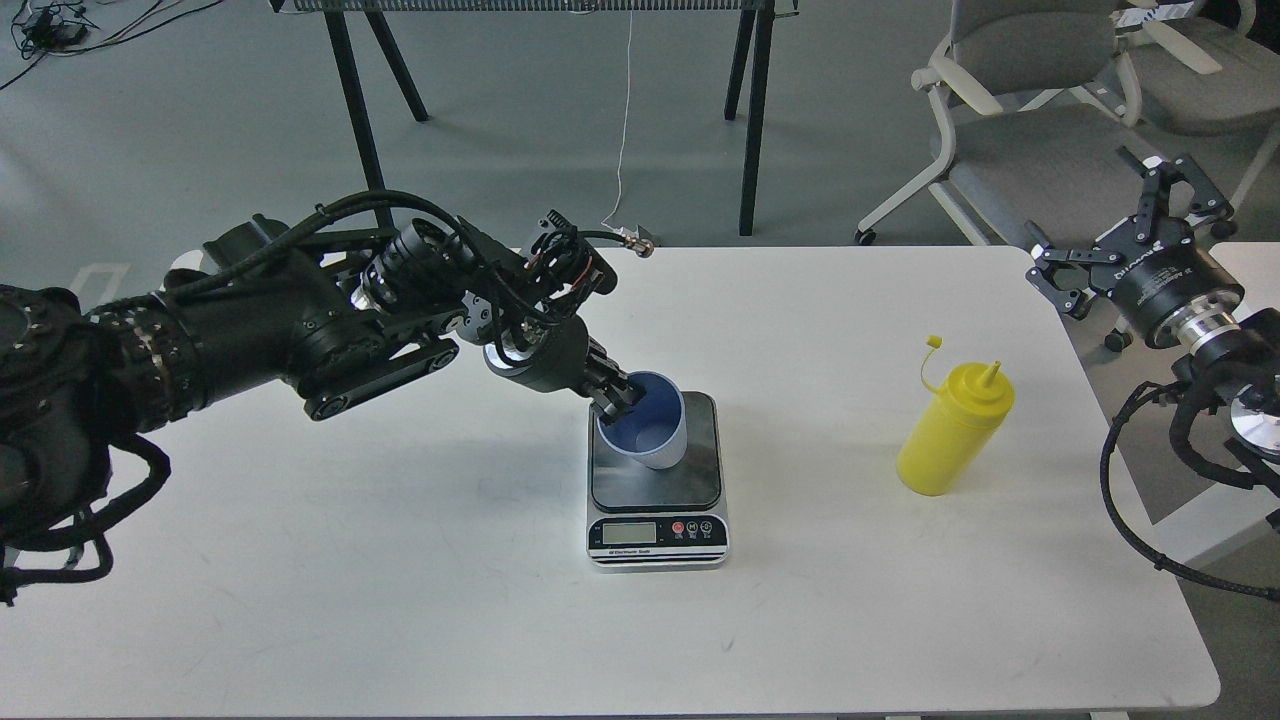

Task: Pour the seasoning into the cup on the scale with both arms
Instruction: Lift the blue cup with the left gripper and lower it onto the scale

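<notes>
The light blue cup [648, 428] stands tilted toward me on the dark plate of the scale [657, 508] at the table's middle. My left gripper [614, 396] is shut on the cup's left rim, one finger inside and one outside. The yellow seasoning bottle [952, 432] stands upright on the table to the right, cap hanging open. My right gripper [1135, 235] is open and empty, off the table's right edge, above and right of the bottle.
The white table [400, 560] ends close to the right of the bottle. Grey chairs [1040, 120] stand behind my right gripper. Black table legs [750, 110] stand on the floor at the back.
</notes>
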{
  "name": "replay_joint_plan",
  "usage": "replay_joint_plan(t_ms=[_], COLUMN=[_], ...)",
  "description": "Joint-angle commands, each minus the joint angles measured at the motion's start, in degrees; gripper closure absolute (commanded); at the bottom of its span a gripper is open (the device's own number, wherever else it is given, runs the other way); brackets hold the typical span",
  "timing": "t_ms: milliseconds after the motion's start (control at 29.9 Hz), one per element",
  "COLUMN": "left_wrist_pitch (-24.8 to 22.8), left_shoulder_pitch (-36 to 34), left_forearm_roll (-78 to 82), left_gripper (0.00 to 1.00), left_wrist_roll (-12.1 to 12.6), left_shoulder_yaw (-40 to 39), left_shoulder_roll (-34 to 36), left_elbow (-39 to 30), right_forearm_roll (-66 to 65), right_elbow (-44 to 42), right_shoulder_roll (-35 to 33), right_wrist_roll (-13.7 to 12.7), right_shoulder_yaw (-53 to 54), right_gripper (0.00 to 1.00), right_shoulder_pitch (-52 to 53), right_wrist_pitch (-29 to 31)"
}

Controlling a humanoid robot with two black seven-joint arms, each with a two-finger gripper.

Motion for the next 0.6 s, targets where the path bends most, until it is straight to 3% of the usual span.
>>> replay_joint_plan(t_ms=[0, 234, 401, 568], left_wrist_pitch=[0.0, 0.0, 0.0, 0.0], left_shoulder_pitch=[-0.2, -0.3, -0.7, -1.9], left_forearm_roll=[-0.1, -0.3, -0.7, -2.2], left_gripper=[0.83, 0.7, 0.46, 0.34], left_wrist_roll=[0.0, 0.0, 0.0, 0.0], left_shoulder_yaw=[0.0, -0.1, -0.5, -0.9], left_shoulder_roll=[0.0, 0.4, 0.5, 0.8], left_elbow=[0.0, 0.0, 0.0, 0.2], right_forearm_roll=[0.0, 0.0, 0.0, 0.0], right_elbow=[0.0, 0.1, 0.2, 0.4], right_shoulder_roll=[0.0, 0.0, 0.2, 0.2], right_wrist_roll=[0.0, 0.0, 0.0, 0.0], right_shoulder_yaw=[0.1, 0.1, 0.1, 0.1], right_gripper=[0.01, 0.01, 0.01, 0.01], right_shoulder_pitch=[0.0, 0.0, 0.0, 0.0], right_wrist_pitch=[0.0, 0.0, 0.0, 0.0])
